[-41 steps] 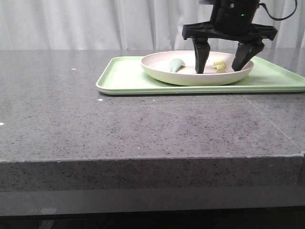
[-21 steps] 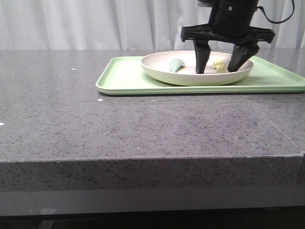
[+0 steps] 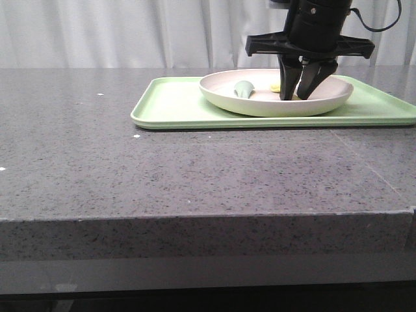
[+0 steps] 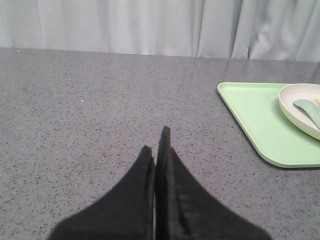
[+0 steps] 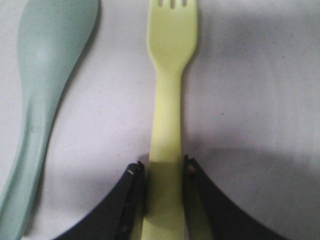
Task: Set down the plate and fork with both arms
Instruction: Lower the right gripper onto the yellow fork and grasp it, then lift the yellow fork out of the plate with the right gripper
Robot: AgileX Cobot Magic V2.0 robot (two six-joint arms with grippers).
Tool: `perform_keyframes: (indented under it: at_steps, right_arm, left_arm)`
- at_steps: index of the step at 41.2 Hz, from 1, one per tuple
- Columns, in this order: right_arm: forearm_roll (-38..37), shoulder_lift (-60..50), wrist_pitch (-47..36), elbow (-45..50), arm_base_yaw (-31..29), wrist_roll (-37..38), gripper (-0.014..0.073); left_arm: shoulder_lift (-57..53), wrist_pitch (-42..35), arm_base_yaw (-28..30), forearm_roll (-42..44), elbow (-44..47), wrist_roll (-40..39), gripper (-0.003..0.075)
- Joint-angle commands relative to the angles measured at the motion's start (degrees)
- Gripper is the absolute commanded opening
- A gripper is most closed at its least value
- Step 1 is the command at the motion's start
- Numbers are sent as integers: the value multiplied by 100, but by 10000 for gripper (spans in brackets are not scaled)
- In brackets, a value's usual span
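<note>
The cream-white plate (image 3: pixel 260 107) rests on the light-green tray (image 3: pixel 169 104) at the back right of the table. In it lies the pale-yellow fork (image 5: pixel 167 100), and my right gripper (image 5: pixel 164 167) is shut on its handle with both fingers pressed against its sides. In the front view the right gripper (image 3: pixel 296 97) reaches down into the plate and hides most of the fork (image 3: pixel 275 87). My left gripper (image 4: pixel 156 140) is shut on nothing over bare table, well left of the tray (image 4: pixel 250 115) and the plate (image 4: pixel 295 107).
A pale grey-green spoon (image 3: pixel 244 90) lies in the plate beside the fork, close to the right fingers (image 5: pixel 45 75). The grey stone table (image 3: pixel 195 175) stretches left and forward of the tray. A white curtain hangs behind.
The right gripper's fingers, spread around the fork a second ago, have closed on its handle. The plate has shifted slightly to the right on the tray.
</note>
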Motion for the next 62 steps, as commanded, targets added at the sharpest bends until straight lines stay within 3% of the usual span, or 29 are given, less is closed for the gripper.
perform_keyframes:
  at_steps: [1,25,48,62]
  right_arm:
    - [-102,-292,-128,-166,-16,-24,99]
    - [-102,-597,-76,-787,-59,-24,99]
    - [-113,-786,432,-841,-1120,-216,99]
    - [-120,-478,844,-829,-1235,-496,99]
  left_arm:
    - [31,-481,9,16,-171,0,-18]
    - [31,-481,9,16,-171,0,-18]
    - [31,-481,9,16,-171,0,-18]
    - [31,-481,9,16,-171,0,-18]
